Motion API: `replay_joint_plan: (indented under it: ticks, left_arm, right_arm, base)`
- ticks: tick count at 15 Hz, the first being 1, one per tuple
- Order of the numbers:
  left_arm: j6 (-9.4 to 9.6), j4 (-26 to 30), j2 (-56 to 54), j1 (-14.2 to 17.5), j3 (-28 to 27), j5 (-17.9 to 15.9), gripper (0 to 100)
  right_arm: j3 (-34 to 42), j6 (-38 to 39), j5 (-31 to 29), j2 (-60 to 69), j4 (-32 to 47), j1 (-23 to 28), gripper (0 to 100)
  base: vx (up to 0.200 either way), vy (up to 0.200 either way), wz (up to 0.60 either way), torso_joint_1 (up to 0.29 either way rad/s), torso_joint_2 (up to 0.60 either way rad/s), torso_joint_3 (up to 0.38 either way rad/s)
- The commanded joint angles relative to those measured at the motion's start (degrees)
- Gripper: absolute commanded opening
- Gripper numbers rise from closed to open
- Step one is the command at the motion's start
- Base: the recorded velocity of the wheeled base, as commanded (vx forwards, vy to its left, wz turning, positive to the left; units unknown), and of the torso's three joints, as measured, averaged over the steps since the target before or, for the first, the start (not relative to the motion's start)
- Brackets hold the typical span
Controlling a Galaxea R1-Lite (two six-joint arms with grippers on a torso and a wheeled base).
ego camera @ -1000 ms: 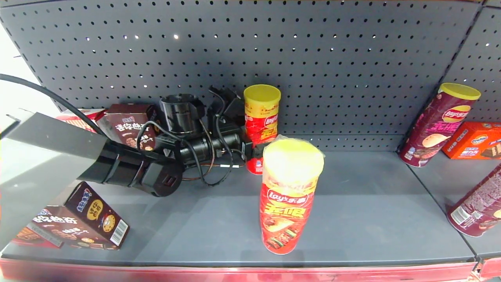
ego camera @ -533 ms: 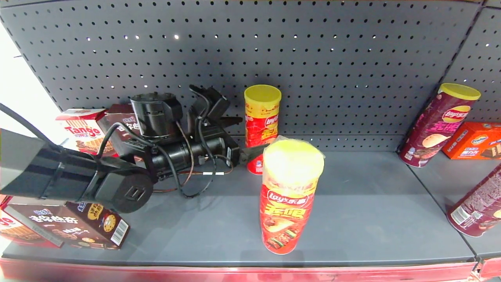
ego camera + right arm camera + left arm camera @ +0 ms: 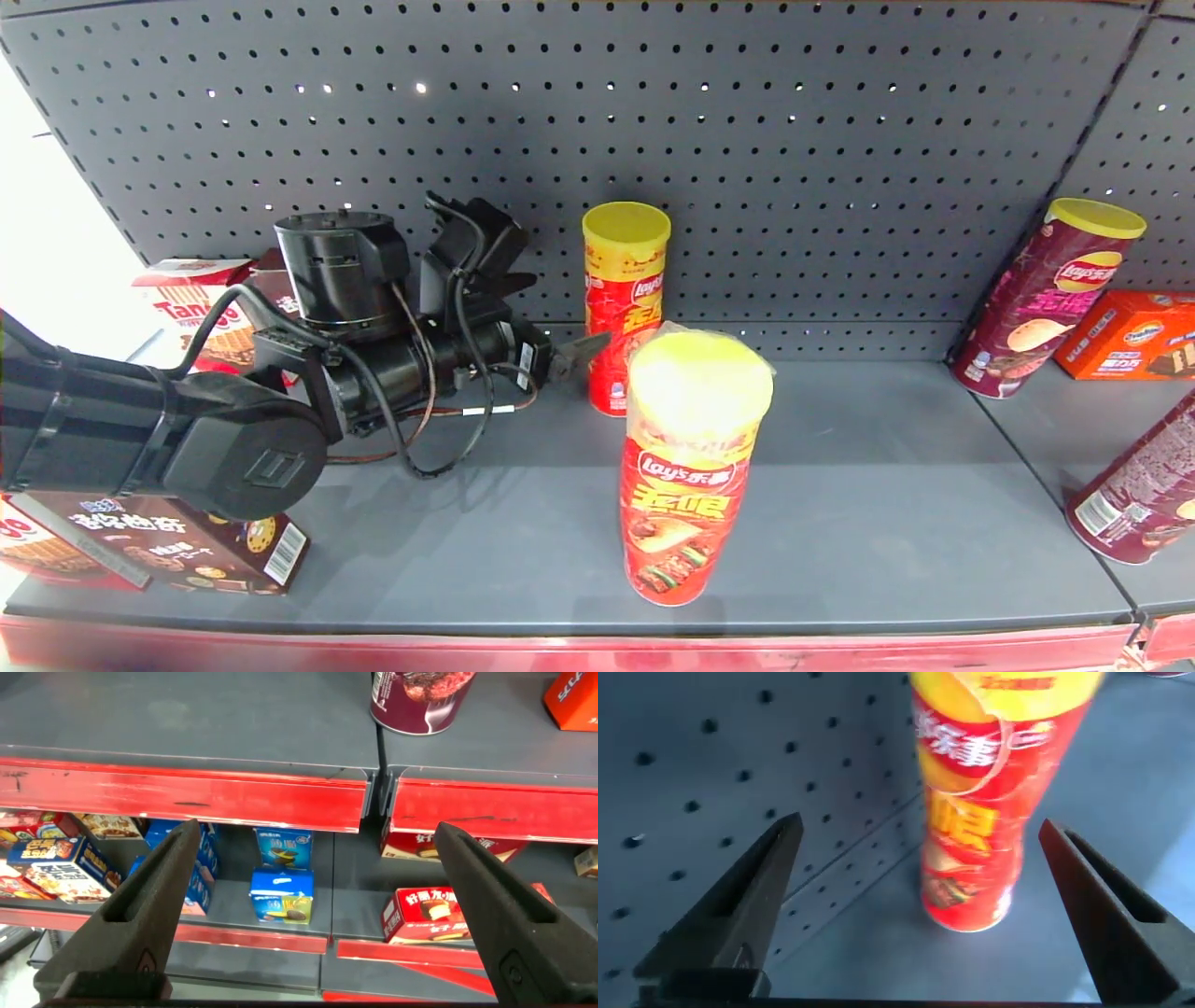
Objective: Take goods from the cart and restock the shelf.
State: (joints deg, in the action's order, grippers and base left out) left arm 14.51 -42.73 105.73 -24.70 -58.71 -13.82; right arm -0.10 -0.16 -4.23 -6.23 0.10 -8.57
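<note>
Back chip can (image 3: pixel 625 308), is it safe where it stands?
— It stands upright at the rear of the shelf (image 3: pixel 887 485), close to the pegboard (image 3: pixel 794 140), and nothing grips it. The left jaws are spread wide, with one tip just beside the can.
— So what could go wrong?
— A sideways swing of the left arm (image 3: pixel 373 373) could clip it with that tip. It is tall and narrow, so it would likely topple, perhaps onto the front chip can (image 3: pixel 695 467) nearby.
— And the right jaws?
— Spread too and empty, out in front of the red shelf edge (image 3: pixel 187 789). Little threat, I'd say.
</note>
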Motion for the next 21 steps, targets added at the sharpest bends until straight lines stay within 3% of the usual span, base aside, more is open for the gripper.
replay_joint_plan:
  ticks: [1,6,10,11,15,21]
  left_arm:
    - [0.43,0.7,-0.3,0.0,-0.3,1.0,100]
    - [0.52,3.0,0.1,0.1,-4.0,6.1,100]
    - [0.70,3.9,0.1,0.4,-5.4,7.8,100]
    - [1.49,4.0,0.1,0.6,-5.3,9.0,100]
    - [3.25,4.0,0.0,0.6,-4.8,10.8,100]
    - [3.07,6.1,-2.9,0.9,-1.6,11.3,100]
  right_arm:
    - [0.0,0.0,0.0,-0.1,0.0,0.0,100]
    - [0.0,0.0,0.0,-0.1,0.0,0.0,100]
    - [0.0,0.0,0.0,-0.1,0.0,0.0,100]
    - [0.0,0.0,0.0,-0.1,0.0,0.0,100]
    - [0.0,0.0,0.0,-0.1,0.0,0.0,100]
    - [0.0,0.0,0.0,-0.1,0.0,0.0,100]
  base:
    - [0.000,0.000,0.00,0.000,0.00,0.000]
    - [0.000,0.000,0.00,0.000,0.00,0.000]
    - [0.000,0.000,0.00,0.000,0.00,0.000]
    - [0.000,0.000,0.00,0.000,0.00,0.000]
    - [0.000,0.000,0.00,0.000,0.00,0.000]
    - [0.000,0.000,0.00,0.000,0.00,0.000]
